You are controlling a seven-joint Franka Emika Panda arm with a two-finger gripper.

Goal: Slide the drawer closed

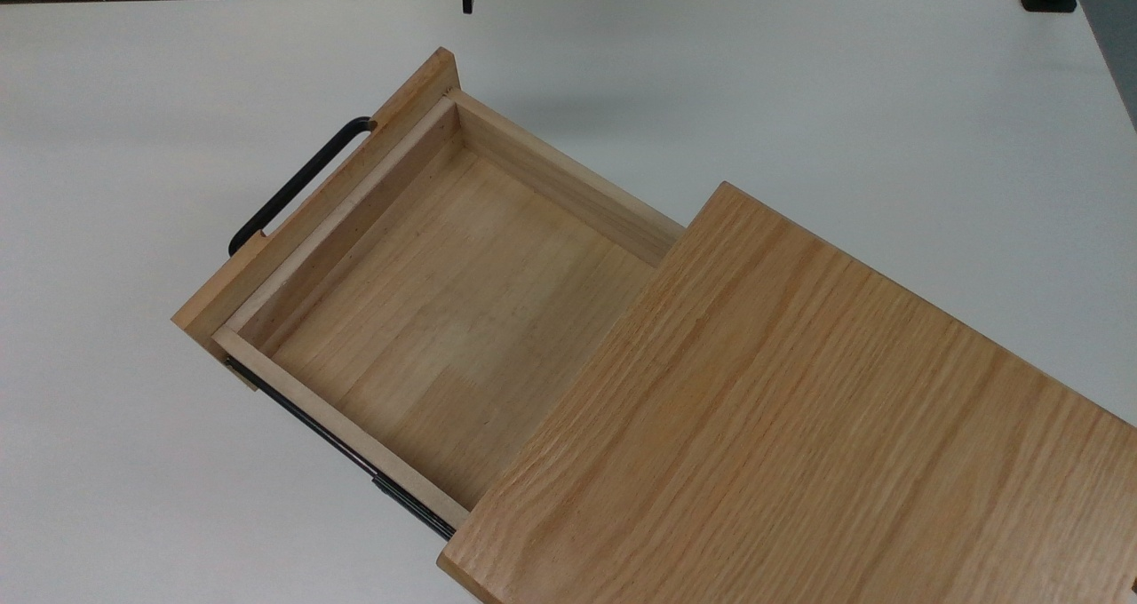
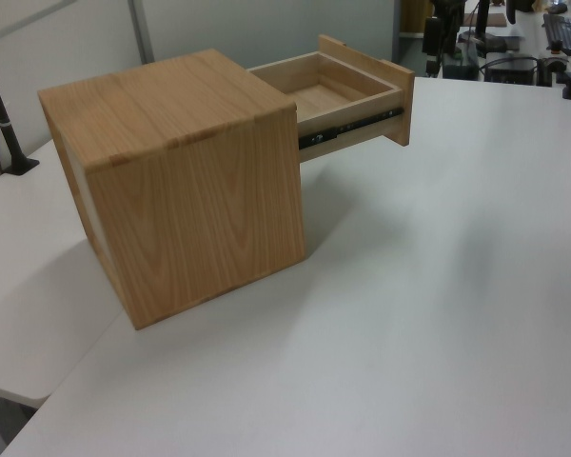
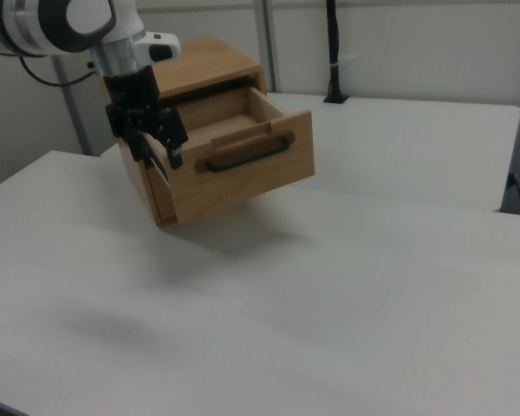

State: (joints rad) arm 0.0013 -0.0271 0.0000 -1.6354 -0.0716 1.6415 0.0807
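The white counter [image 1: 133, 462] spread under everything, with a second white surface butted against it behind the case in the right view. On it sat the wooden case [image 2: 186, 190], a box-like cabinet with an oak-grain top board [image 1: 799, 409] — in the left view it stood at the left of the counter, one corner turned toward the camera.

The drawer [image 1: 453, 311] was pulled well out of the case, near the top of it, and hung above the counter without touching it. Its shallow tray lay bare inside, light wood on floor and walls. A black rail [image 2: 347, 127] ran along its side in the left view, bridging tray and case. The thicker front panel [image 3: 243, 173] faced the camera in the right view and carried a thin black bar handle [image 3: 249, 152] across its upper half; in the top view the handle [image 1: 298, 182] stuck out toward the top view's left.

The arm [image 3: 56, 22], white with dark joints, reached in from the right view's upper left. Its black pincer [image 3: 156, 139] hung at the left end of the front panel in the right view, fingers pointing down — whether it touched the wood, I could not tell, but the fingers were spread wide.
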